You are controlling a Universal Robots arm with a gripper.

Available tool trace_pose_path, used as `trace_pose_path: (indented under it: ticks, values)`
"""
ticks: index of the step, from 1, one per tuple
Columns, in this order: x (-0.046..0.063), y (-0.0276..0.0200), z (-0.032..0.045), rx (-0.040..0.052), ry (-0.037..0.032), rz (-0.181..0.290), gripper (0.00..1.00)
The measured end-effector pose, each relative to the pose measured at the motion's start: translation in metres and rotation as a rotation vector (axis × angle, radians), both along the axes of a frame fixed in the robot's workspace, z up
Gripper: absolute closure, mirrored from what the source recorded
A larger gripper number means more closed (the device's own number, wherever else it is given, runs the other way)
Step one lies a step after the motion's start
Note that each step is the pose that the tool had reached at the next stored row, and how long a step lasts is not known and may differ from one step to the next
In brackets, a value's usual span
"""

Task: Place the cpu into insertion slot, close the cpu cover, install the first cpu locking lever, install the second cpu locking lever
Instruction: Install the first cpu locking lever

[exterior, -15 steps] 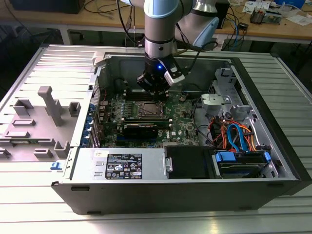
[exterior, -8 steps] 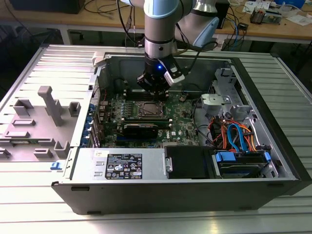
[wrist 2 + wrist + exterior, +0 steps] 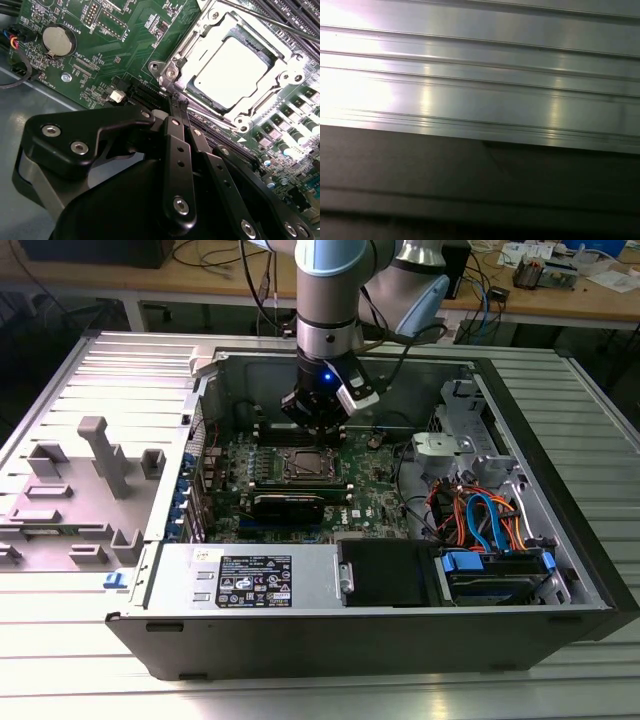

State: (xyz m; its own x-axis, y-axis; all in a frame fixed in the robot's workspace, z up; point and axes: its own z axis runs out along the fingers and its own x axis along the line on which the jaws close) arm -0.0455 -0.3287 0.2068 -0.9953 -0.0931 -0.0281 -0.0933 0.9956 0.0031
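Second wrist view shows your gripper (image 3: 176, 102) pinched shut, empty, beside the socket's edge; the chip (image 3: 232, 72) sits under the cover (image 3: 285, 65), so a sideways slip could scrape the green board (image 3: 115, 45).

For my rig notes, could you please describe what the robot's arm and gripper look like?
The arm is a silver-grey tube with pale blue joint caps, ending in a black wrist unit with a small blue light. Black cables run alongside it. The gripper is matt black, with narrow linked fingers fastened by round silver screws.

Little print on the green board (image 3: 125, 30) or label (image 3: 255, 580) is legible.
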Motion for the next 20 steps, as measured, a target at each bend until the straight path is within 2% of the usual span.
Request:
trace_pose_path:
  ticks: [12, 20]
  values:
    - [0.0000, -0.0042, -0.0004, -0.0084, -0.0001, 0.000, 0.89]
    - [0.0000, -0.0045, -0.0029, -0.0154, 0.0000, 0.000, 0.89]
